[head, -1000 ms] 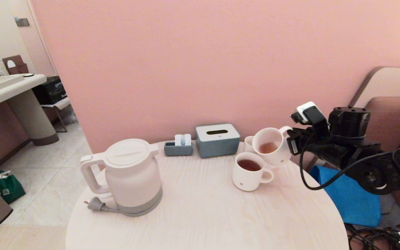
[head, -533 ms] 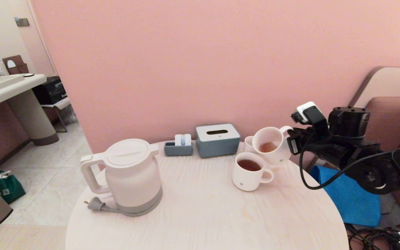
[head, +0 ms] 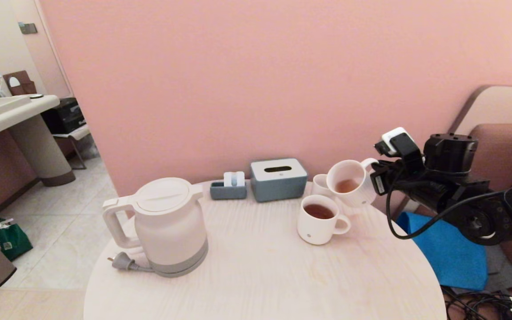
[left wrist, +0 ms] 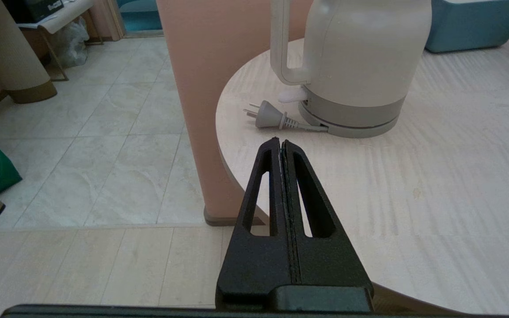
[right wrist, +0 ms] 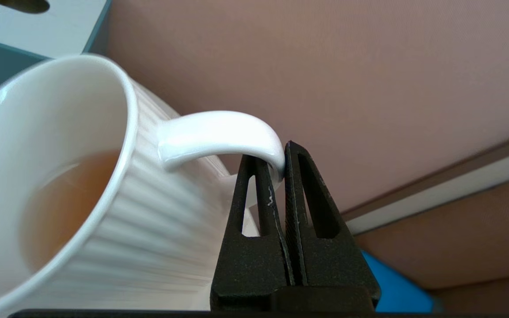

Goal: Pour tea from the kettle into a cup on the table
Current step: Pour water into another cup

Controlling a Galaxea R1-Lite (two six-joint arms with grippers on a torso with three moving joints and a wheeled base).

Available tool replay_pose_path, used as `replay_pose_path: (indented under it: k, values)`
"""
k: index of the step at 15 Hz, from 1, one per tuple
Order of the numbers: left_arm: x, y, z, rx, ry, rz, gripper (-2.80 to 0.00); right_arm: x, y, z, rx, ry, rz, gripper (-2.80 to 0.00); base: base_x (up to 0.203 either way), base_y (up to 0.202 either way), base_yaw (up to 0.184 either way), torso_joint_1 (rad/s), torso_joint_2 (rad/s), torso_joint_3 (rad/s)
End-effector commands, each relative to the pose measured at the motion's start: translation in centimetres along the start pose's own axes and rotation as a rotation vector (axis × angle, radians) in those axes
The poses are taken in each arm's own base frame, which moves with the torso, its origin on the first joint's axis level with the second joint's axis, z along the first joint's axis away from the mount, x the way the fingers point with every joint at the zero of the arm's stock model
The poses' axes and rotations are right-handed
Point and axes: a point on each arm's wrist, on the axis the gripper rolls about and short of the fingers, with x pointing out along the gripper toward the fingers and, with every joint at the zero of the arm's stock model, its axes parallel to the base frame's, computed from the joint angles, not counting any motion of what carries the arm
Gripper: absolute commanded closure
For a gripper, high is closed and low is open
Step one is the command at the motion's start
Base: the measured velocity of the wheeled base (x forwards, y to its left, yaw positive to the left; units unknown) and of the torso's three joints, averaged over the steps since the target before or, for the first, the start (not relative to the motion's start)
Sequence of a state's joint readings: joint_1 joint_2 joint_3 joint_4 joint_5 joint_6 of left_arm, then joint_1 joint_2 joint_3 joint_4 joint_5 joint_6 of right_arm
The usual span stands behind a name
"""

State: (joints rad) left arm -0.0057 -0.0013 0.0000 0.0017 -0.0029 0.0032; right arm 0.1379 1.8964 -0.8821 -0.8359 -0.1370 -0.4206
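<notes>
Presently the right gripper (right wrist: 281, 154) is pinching the loop handle of the cup (head: 349, 183), its fingers (right wrist: 301, 185) clamped together on the white ceramic. The cup is hanging tilted above the far right part of the table (head: 260, 271), its mouth leaning toward the robot, with pale orange-brown tea (right wrist: 66, 201) pooling low inside. Just beside it, a like mug (head: 319, 219) of darker red-brown tea is standing upright on the table, and a smaller white cup (head: 319, 183) is sitting behind. The kettle (head: 167, 224) is resting well apart on the near left, lid on, its grey plug (left wrist: 270, 118) lying loose beside the base. A grey tissue box (head: 278, 178) is standing against the pink wall. The left gripper (left wrist: 281, 145) is hanging off the table's near left edge, fingers pressed together on nothing
</notes>
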Motion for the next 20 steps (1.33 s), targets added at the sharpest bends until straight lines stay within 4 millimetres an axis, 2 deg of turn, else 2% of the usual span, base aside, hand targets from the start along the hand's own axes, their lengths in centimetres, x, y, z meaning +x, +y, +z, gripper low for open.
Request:
replay_pose_path:
  k: [1, 20]
  values:
    - [0.0, 0.0, 0.0, 0.0, 0.001, 0.001, 0.0, 0.0, 0.0, 0.1, -0.021, -0.006, -0.004, 0.0, 0.0, 0.0, 0.0, 0.0, 0.0, 0.0]
    - [0.0, 0.0, 0.0, 0.0, 0.001, -0.001, 0.0, -0.2, 1.1, 0.6, -0.188, -0.012, 0.006, 0.0, 0.0, 0.0, 0.0, 0.0, 0.0, 0.0]
